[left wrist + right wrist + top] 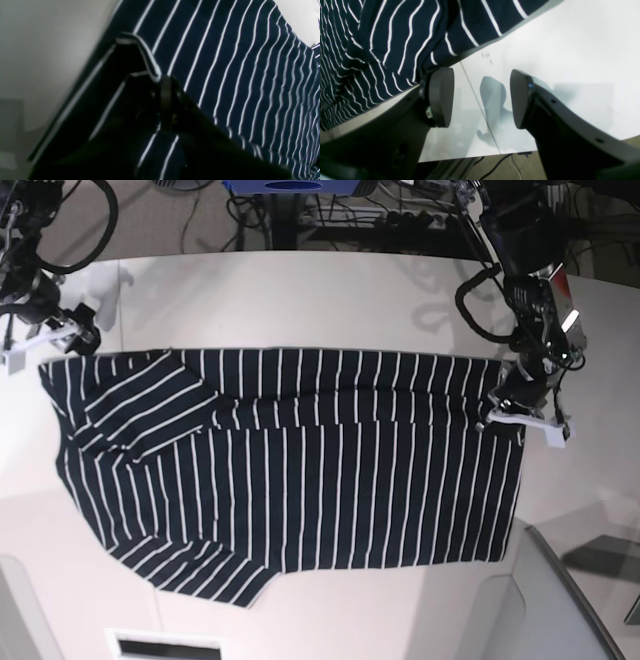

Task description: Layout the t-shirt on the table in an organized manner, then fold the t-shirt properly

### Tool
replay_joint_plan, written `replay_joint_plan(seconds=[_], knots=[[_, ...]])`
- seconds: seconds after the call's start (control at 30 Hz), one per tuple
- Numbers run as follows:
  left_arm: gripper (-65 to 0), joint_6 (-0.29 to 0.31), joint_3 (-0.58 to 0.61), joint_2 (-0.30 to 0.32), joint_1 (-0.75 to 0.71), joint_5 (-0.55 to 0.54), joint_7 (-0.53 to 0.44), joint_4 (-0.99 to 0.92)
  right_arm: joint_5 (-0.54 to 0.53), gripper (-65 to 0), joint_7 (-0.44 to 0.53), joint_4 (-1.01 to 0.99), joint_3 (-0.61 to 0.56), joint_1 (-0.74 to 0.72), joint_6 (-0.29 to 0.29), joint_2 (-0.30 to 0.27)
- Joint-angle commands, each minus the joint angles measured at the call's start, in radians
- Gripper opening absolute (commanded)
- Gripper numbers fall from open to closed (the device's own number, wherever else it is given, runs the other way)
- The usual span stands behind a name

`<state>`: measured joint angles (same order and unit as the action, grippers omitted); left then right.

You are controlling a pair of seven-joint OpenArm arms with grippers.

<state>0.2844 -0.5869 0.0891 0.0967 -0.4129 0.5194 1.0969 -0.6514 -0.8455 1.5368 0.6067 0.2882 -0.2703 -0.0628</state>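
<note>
The t-shirt (300, 470) is spread across the middle of the table (330, 300). Its hem, pinched shut in the left gripper (520, 408) at frame right, could slip or be dragged askew by a hard pull. The right gripper (480, 97), jaws wide and empty, is held low at upper left.

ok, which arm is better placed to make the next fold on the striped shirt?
Left, probably: the left hand is shut on the navy white-striped t-shirt edge; the right hand is open over bare white table.

Left pincer (503, 408) clamped, right pincer (480, 97) agape.
</note>
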Motion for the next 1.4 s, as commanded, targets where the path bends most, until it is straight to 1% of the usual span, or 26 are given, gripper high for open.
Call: replay_joint_plan(seconds=[0.0,0.17,0.3,0.33,0.4,0.5,0.57,0.6,0.63,0.77,0.9,0.97,1.0,1.03,1.07,1.17,1.2,1.23,1.27,1.3,1.33,1.37], knots=[[-65.0,0.003,0.0,0.011,0.034,-0.011,-0.018,0.007,-0.015,-31.7,0.013,0.018,0.003,-0.008,-0.007,-0.013],[-65.0,0.003,0.0,0.008,0.087,-0.011,-0.018,-0.041,-0.015,-31.7,0.013,0.018,0.003,-0.01,-0.007,-0.013],[-65.0,0.003,0.0,0.007,0.099,-0.011,-0.018,-0.057,-0.015,-31.7,0.013,0.018,0.003,-0.01,-0.007,-0.013],[-58.7,0.003,0.0,0.007,0.099,-0.011,-0.018,-0.059,-0.015,-31.7,0.013,0.018,0.003,-0.01,-0.007,-0.013],[-40.6,0.003,0.0,0.007,0.099,-0.011,-0.018,-0.059,-0.015,-31.7,0.013,0.018,0.003,-0.01,-0.007,-0.019],[-16.5,0.003,0.0,0.007,0.099,-0.019,-0.02,-0.05,-0.015,-31.7,0.013,0.02,0.002,-0.01,-0.007,-0.03],[-5.6,0.008,-0.008,0.008,0.099,-0.021,-0.02,-0.034,-0.015,-31.7,0.013,0.02,0.002,-0.01,-0.007,-0.033],[-3.3,0.008,-0.008,0.008,0.1,-0.021,-0.02,-0.021,-0.015,-31.7,0.013,0.02,0.002,-0.01,-0.007,-0.033],[-2.5,0.008,-0.008,0.008,0.1,-0.021,-0.02,0.001,-0.015,-31.7,0.013,0.02,0.002,-0.01,-0.007,-0.033],[-2.6,0.008,-0.008,0.007,0.071,-0.021,-0.012,0.136,-0.015,-31.7,0.013,0.02,0.002,-0.008,-0.007,-0.033],[-2.8,0.005,-0.008,0.01,-0.079,-0.014,0.012,0.295,-0.017,-31.7,0.015,0.028,0.014,0.006,-0.007,-0.033],[-3.3,0.005,-0.011,0.007,-0.168,-0.022,0.018,0.337,-0.023,-31.7,0.044,0.031,0.019,0.019,-0.008,-0.029],[-5.3,0.005,-0.014,0.005,-0.202,-0.022,0.018,0.348,-0.023,-31.7,0.064,0.035,0.029,0.029,-0.008,-0.025],[-9.5,0.005,-0.035,0.002,-0.239,-0.024,0.018,0.351,-0.023,-31.7,0.088,0.041,0.032,0.041,-0.008,-0.018],[-15.1,0.005,-0.069,-0.012,-0.265,-0.031,0.018,0.351,-0.023,-31.7,0.105,0.049,0.034,0.05,-0.008,-0.002],[-34.1,0.005,-0.218,-0.058,-0.308,-0.102,0.02,0.351,-0.023,-31.7,0.137,0.066,0.054,0.078,-0.008,0.034],[-39.3,0.005,-0.255,-0.064,-0.317,-0.126,0.02,0.349,-0.023,-31.7,0.141,0.066,0.058,0.081,-0.008,0.044],[-42.1,0.005,-0.265,-0.065,-0.323,-0.142,0.02,0.348,-0.023,-31.5,0.141,0.064,0.058,0.082,-0.008,0.05],[-42.1,0.005,-0.265,-0.064,-0.328,-0.151,0.02,0.338,-0.023,-31.5,0.137,0.061,0.058,0.082,-0.008,0.054],[-40.8,0.005,-0.265,-0.062,-0.325,-0.154,0.02,0.326,-0.023,-31.5,0.136,0.061,0.054,0.082,-0.008,0.054],[-38.2,0.005,-0.265,-0.062,-0.32,-0.152,0.02,0.312,-0.023,-31.5,0.136,0.06,0.049,0.087,-0.008,0.056],[-33.7,0.005,-0.265,-0.061,-0.32,-0.154,0.02,0.297,-0.023,-31.5,0.136,0.06,0.049,0.09,-0.008,0.056]])
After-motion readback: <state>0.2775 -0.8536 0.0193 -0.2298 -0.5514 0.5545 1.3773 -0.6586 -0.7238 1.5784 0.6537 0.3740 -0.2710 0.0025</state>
